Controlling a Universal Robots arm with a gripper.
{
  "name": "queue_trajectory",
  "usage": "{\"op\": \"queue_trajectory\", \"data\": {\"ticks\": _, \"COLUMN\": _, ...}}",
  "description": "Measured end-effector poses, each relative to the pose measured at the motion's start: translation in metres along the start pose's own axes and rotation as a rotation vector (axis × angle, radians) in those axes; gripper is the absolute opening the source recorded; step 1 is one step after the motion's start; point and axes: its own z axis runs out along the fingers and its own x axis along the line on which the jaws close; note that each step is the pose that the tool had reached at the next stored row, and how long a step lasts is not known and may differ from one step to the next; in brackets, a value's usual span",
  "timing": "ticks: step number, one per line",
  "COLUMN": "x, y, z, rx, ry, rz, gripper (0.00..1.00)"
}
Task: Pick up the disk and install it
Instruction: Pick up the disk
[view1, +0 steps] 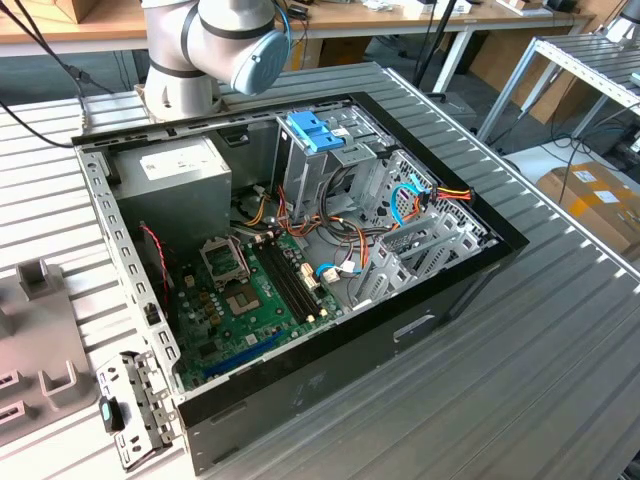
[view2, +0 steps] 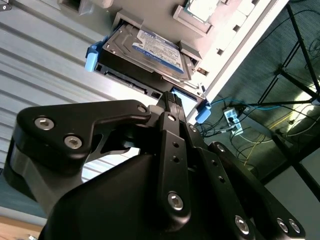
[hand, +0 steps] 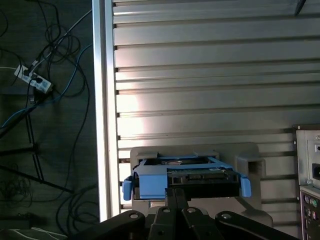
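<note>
The disk (view2: 150, 47) is a silver-grey drive with a blue-banded white label, clipped in a light-blue bracket (view2: 92, 55). In the first wrist view the disk (hand: 192, 172) and its bracket (hand: 150, 182) stand upright in a grey holder (hand: 250, 160) on the slatted table. My gripper (hand: 175, 192) points at the disk's near edge, its black fingers (view2: 172, 102) pressed together. They pinch no part of the bracket. The open computer case (view1: 300, 250) lies on its side in the exterior view, and a drive cage with a blue bracket (view1: 315, 130) is at its far side.
The table's edge rail (hand: 105, 100) runs close beside the holder, with cables on the floor (hand: 40, 85) beyond it. Grey fixtures (view1: 40, 330) and a loose metal panel (view1: 135, 405) lie at the exterior view's left. The arm's base (view1: 200, 50) stands behind the case.
</note>
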Motion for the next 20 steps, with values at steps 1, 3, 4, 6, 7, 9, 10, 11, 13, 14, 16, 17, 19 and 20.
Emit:
{"op": "queue_trajectory", "data": {"ticks": 1, "x": 0.0, "y": 0.0, "z": 0.0, "rx": 0.0, "ry": 0.0, "rz": 0.0, "gripper": 0.11}}
{"op": "queue_trajectory", "data": {"ticks": 3, "x": 0.0, "y": 0.0, "z": 0.0, "rx": 0.0, "ry": 0.0, "rz": 0.0, "gripper": 0.11}}
{"op": "queue_trajectory", "data": {"ticks": 4, "x": 0.0, "y": 0.0, "z": 0.0, "rx": 0.0, "ry": 0.0, "rz": 0.0, "gripper": 0.11}}
{"op": "queue_trajectory", "data": {"ticks": 6, "x": 0.0, "y": 0.0, "z": 0.0, "rx": 0.0, "ry": 0.0002, "rz": -0.006, "gripper": 0.11}}
{"op": "queue_trajectory", "data": {"ticks": 7, "x": 0.0001, "y": 0.0, "z": 0.0, "rx": 0.0001, "ry": 0.0006, "rz": -0.017, "gripper": 0.11}}
{"op": "queue_trajectory", "data": {"ticks": 9, "x": 0.0001, "y": 0.0, "z": 0.0, "rx": 0.0002, "ry": 0.001, "rz": -0.036, "gripper": 0.11}}
{"op": "queue_trajectory", "data": {"ticks": 10, "x": 0.0001, "y": 0.0, "z": 0.0, "rx": 0.0004, "ry": 0.0015, "rz": -0.05, "gripper": 0.11}}
{"op": "queue_trajectory", "data": {"ticks": 11, "x": 0.0001, "y": 0.0, "z": 0.0, "rx": 0.0005, "ry": 0.0022, "rz": -0.076, "gripper": 0.11}}
{"op": "queue_trajectory", "data": {"ticks": 13, "x": 0.0001, "y": 0.0, "z": 0.0, "rx": 0.0007, "ry": 0.003, "rz": -0.106, "gripper": 0.11}}
{"op": "queue_trajectory", "data": {"ticks": 14, "x": 0.0001, "y": 0.0, "z": 0.0, "rx": 0.0008, "ry": 0.0034, "rz": -0.119, "gripper": 0.11}}
{"op": "queue_trajectory", "data": {"ticks": 16, "x": 0.0001, "y": 0.0, "z": 0.0002, "rx": 0.0011, "ry": 0.0044, "rz": -0.155, "gripper": 0.11}}
{"op": "queue_trajectory", "data": {"ticks": 17, "x": 0.0001, "y": 0.0, "z": 0.0002, "rx": 0.0012, "ry": 0.0048, "rz": -0.168, "gripper": 0.11}}
{"op": "queue_trajectory", "data": {"ticks": 19, "x": 0.0001, "y": 0.0, "z": 0.0003, "rx": 0.0015, "ry": 0.0057, "rz": -0.196, "gripper": 0.11}}
{"op": "queue_trajectory", "data": {"ticks": 20, "x": 0.0001, "y": 0.0, "z": 0.0003, "rx": 0.0017, "ry": 0.0061, "rz": -0.208, "gripper": 0.11}}
